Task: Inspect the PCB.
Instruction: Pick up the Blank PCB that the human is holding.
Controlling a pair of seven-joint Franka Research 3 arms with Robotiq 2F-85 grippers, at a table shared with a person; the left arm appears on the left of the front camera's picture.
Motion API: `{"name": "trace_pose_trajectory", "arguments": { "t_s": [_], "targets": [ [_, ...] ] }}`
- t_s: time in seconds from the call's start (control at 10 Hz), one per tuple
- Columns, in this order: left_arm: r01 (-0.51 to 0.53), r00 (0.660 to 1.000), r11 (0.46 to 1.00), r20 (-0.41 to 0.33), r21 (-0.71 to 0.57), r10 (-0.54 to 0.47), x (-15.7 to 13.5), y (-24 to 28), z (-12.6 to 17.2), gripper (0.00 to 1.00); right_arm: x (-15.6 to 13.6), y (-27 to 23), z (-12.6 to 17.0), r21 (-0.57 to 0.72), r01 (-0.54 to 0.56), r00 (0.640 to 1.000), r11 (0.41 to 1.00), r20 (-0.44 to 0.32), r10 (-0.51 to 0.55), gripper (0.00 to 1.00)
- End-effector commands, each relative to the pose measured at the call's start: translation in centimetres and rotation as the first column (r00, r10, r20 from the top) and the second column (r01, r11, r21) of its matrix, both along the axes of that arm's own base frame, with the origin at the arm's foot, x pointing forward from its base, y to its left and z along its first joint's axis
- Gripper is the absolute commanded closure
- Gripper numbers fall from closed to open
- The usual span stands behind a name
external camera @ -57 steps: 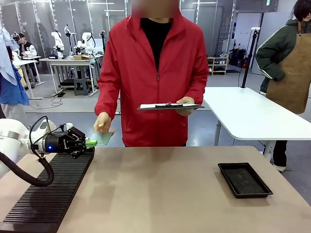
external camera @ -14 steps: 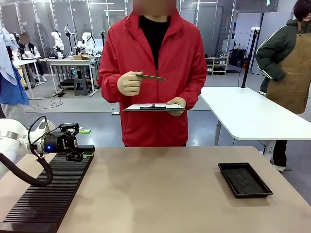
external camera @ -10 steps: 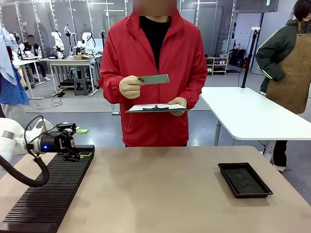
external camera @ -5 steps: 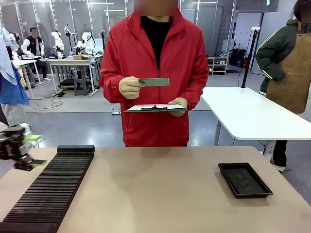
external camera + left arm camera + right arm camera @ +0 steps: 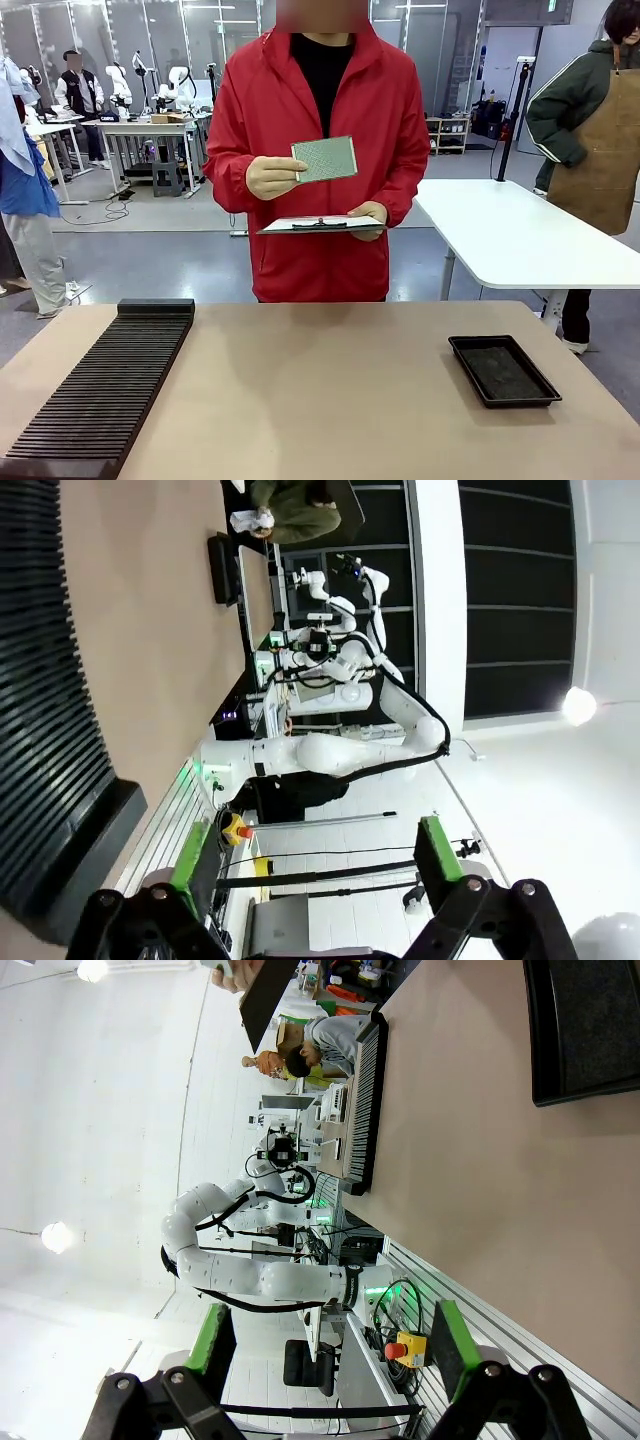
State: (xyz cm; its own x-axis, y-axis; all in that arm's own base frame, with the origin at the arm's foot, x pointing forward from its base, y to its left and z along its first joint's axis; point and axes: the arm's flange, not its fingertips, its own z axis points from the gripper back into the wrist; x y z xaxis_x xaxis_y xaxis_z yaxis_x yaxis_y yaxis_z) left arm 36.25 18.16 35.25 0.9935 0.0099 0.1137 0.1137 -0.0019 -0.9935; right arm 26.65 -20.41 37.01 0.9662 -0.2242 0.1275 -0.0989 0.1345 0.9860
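Note:
The PCB, a pale green dotted board, is held up at chest height by the person in the red jacket, its face tilted toward me, pinched at its left edge by one hand. The person's other hand holds a dark clipboard flat below it. In the left wrist view my left gripper is open, with nothing between its green pads, off the table's near edge. In the right wrist view my right gripper is likewise open and holds nothing, also back from the table.
A long black slotted rack lies along the table's left side. A shallow black tray sits at the right. A second white table and a person in a brown apron stand behind on the right.
My left arm has drawn back leftward from the rack's far end and left the front view. The person has turned the PCB from edge-on to face-on.

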Motion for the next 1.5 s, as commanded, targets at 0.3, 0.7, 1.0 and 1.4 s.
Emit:
{"name": "trace_pose_trajectory", "arguments": {
  "t_s": [0.3,0.7,1.0,1.4],
  "targets": [
    [-0.035,0.999,0.999,-0.001,0.024,0.035,-4.2,2.9,0.5,0.00,-0.3,0.0,0.0,0.003,-0.003,1.000,1.000,0.005,0.003,0.00],
    [-0.050,0.999,0.999,-0.019,0.017,0.051,-3.8,3.5,0.3,0.00,-0.3,0.0,0.0,0.003,-0.003,1.000,1.000,0.005,0.003,0.00],
    [-0.050,0.999,0.999,-0.019,0.017,0.051,-3.8,3.5,0.3,0.00,-0.3,0.0,0.0,0.003,-0.003,1.000,1.000,0.005,0.003,0.00],
    [-0.050,0.999,0.999,-0.019,0.017,0.051,-3.8,3.5,0.3,0.00,-0.3,0.0,0.0,0.003,-0.003,1.000,1.000,0.005,0.003,0.00]
  ]
}}
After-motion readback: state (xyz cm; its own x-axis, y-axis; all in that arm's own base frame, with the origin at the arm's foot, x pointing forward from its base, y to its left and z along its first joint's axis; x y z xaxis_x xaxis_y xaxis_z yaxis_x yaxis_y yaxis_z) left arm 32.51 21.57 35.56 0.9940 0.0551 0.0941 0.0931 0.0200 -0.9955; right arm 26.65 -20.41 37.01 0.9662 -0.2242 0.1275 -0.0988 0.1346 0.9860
